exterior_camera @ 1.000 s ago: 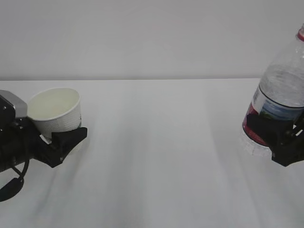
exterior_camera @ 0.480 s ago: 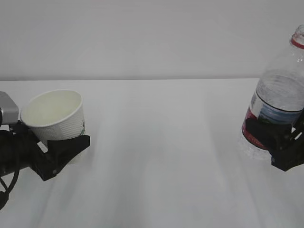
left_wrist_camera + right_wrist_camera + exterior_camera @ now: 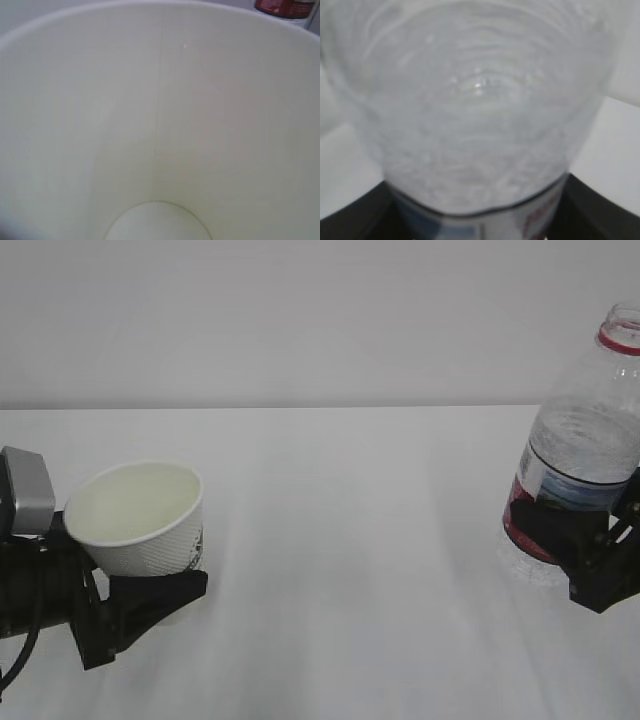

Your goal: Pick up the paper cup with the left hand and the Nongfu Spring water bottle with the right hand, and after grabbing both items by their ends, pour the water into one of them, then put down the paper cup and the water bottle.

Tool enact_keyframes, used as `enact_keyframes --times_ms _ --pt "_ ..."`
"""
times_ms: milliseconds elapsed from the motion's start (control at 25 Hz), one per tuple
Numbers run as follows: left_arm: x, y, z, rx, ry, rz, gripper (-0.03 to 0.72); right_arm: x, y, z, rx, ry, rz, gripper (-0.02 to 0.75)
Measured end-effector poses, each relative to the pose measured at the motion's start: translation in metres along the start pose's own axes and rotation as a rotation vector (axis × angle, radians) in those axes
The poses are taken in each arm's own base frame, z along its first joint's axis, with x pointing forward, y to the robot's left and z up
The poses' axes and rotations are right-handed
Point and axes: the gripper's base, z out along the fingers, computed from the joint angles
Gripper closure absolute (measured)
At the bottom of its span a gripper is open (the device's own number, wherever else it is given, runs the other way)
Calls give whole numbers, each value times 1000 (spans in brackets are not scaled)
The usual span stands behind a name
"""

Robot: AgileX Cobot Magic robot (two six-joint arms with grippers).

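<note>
The paper cup (image 3: 140, 518) is clamped low by the left hand (image 3: 120, 605) near the desk's (image 3: 340, 540) left edge, mouth facing up, while the Nongfu Spring water bottle (image 3: 580, 460) is gripped by the right hand (image 3: 590, 540) at its base.

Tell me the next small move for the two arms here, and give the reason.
Probably bring the two inward. The left gripper holds the paper cup far left, its cream inside looking dry; the right gripper holds the Nongfu Spring water bottle far right, nearly upright and uncapped. A wide stretch of table separates them, so pouring cannot start yet.
</note>
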Motion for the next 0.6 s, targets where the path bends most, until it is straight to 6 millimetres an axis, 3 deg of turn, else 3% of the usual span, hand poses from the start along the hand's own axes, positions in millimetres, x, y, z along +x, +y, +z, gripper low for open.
enact_keyframes --times_ms 600 --pt "-1 -34 16 175 21 52 87 1 2 0 -24 11 -2 241"
